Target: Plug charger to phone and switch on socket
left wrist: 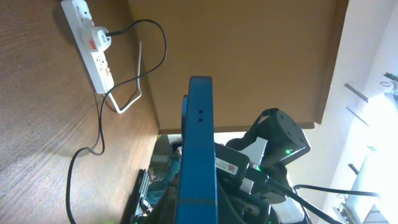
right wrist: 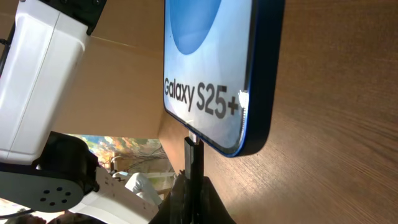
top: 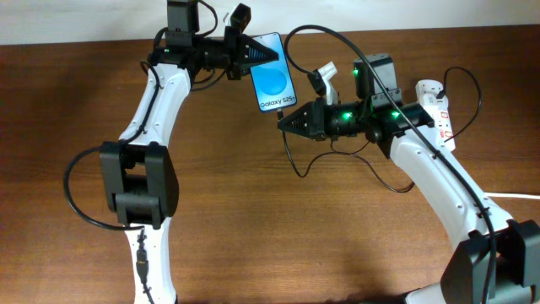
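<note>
My left gripper (top: 253,52) is shut on the phone (top: 274,82), holding its top end; the blue screen reads "Galaxy S25+". In the left wrist view the phone's blue edge (left wrist: 199,149) runs up from the jaws (left wrist: 198,208). My right gripper (top: 284,121) is shut on the charger's plug tip (right wrist: 193,158), which touches the phone's bottom edge (right wrist: 214,68) at its port. The thin black cable (top: 291,156) loops back under the right arm. The socket (top: 437,110), a white power strip, lies at the right; in the left wrist view (left wrist: 90,46) the adapter (left wrist: 98,37) is plugged in it.
The strip's thick white cord (top: 515,196) leaves to the right edge and bends near the table edge (left wrist: 127,99). The brown wooden table (top: 278,236) spreads across the front. The left arm's elbow (top: 139,181) stands at the left.
</note>
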